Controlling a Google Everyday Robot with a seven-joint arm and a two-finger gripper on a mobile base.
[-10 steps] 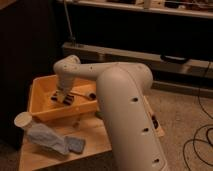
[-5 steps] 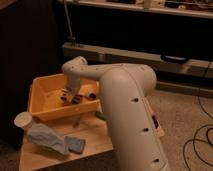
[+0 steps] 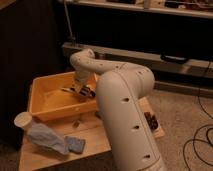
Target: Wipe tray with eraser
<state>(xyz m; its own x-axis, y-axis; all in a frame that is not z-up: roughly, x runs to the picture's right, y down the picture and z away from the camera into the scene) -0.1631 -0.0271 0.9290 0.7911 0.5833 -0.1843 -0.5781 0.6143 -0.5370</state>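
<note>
The tray (image 3: 44, 111) is a large orange-yellow bin with sloping walls on the left part of a wooden table. My white arm (image 3: 120, 95) curves down into it from the right. The gripper (image 3: 84, 91) is inside the tray, low over its flat bottom near the right wall. A small dark shape sits at the gripper's tip. I cannot tell whether it is the eraser.
A white cup (image 3: 23, 121) stands at the tray's left front corner. A blue-grey cloth (image 3: 47, 138) and a small blue pad (image 3: 76, 144) lie in front of the tray. A dark object (image 3: 151, 120) lies at the table's right edge. Cables (image 3: 200, 142) run over the floor on the right.
The gripper has moved to the right across the tray's bottom, from the left-middle toward the right wall. The tray and the other things have stayed in place.
</note>
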